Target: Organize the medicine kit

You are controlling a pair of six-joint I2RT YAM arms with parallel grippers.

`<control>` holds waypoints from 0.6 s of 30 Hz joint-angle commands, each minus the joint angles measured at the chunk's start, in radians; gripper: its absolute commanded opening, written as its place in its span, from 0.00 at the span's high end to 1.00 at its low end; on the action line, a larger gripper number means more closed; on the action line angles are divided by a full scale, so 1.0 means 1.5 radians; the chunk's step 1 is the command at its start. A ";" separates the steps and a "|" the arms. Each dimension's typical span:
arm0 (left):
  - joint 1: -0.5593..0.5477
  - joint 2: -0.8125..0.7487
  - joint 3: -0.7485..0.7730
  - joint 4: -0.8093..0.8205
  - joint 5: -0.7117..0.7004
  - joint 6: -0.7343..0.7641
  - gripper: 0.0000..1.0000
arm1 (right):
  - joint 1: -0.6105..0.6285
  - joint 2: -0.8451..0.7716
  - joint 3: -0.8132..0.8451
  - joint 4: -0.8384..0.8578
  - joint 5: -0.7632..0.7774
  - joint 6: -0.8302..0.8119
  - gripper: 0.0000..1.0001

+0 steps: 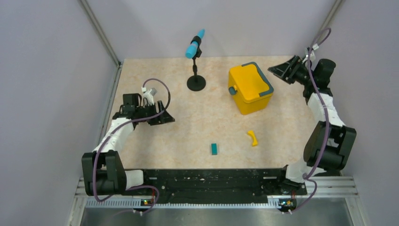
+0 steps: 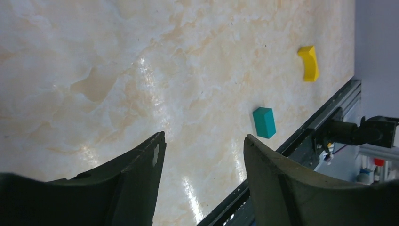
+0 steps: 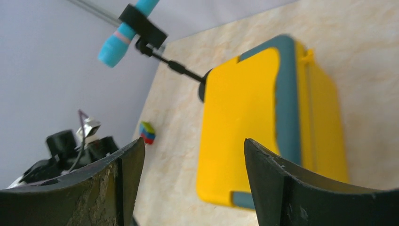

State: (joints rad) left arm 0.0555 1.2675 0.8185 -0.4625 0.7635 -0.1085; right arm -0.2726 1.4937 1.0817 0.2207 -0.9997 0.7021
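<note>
The medicine kit (image 1: 249,89) is a bright yellow box with a dark teal-grey rim and handle. It stands at the back right of the table with its lid shut. My right gripper (image 1: 276,70) hovers open and empty just right of its far corner. The right wrist view shows the kit (image 3: 244,117) beyond the right gripper (image 3: 193,140). A small yellow curved piece (image 1: 253,138) (image 2: 309,63) and a teal block (image 1: 214,149) (image 2: 264,122) lie loose near the front. My left gripper (image 1: 170,118) (image 2: 204,136) hangs open and empty over bare tabletop at the left.
A blue microphone (image 1: 195,44) on a black stand with a round base (image 1: 196,83) is at the back centre, left of the kit. A small multicoloured block (image 3: 147,133) lies by the left arm. Walls close in on both sides. A black rail (image 1: 211,179) runs along the near edge.
</note>
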 commanded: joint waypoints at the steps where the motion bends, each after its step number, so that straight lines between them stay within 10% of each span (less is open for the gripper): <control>1: -0.003 -0.005 -0.059 0.154 0.036 -0.136 0.33 | 0.010 0.064 0.130 -0.090 0.092 -0.150 0.25; 12: 0.001 0.094 -0.046 0.274 0.083 -0.237 0.29 | 0.090 0.340 0.382 -0.186 0.172 -0.370 0.25; 18: 0.001 0.113 -0.058 0.313 0.065 -0.302 0.22 | 0.149 0.343 0.333 -0.213 0.153 -0.403 0.25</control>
State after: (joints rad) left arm 0.0555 1.4166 0.7216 -0.0929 0.8558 -0.4824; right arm -0.1104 2.0525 1.6138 -0.0620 -0.7536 0.1810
